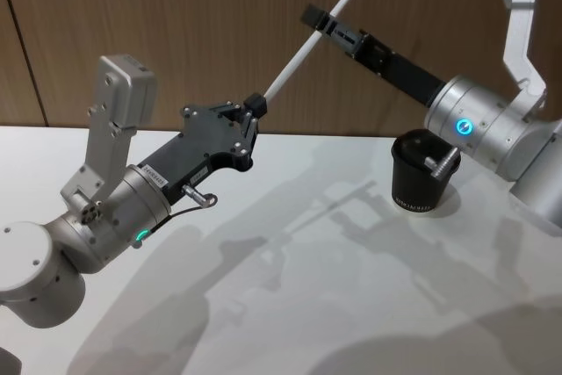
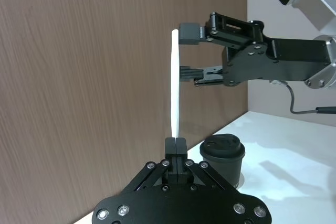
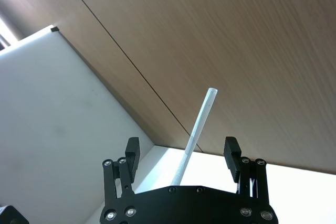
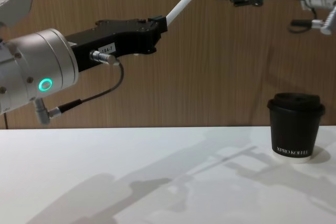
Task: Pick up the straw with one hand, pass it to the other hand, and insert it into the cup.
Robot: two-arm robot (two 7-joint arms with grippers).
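Observation:
The white straw [image 1: 307,46] slants up and to the right in the air, its lower end pinched in my left gripper [image 1: 255,111], which is shut on it. My right gripper [image 1: 329,25] reaches in from the right at the straw's upper part and stands open. In the right wrist view the straw [image 3: 199,124] runs up between the two spread fingers [image 3: 231,153] and touches neither. The left wrist view shows the straw [image 2: 175,82] rising from my left gripper [image 2: 176,142] to the tips of the right gripper [image 2: 189,52]. The black lidded cup [image 4: 295,127] stands upright on the table at the right.
The white table [image 1: 307,287] stretches below both arms, carrying their shadows. A brown wood-panel wall [image 4: 210,77] stands right behind the table's far edge. In the head view my right wrist partly covers the cup [image 1: 417,182].

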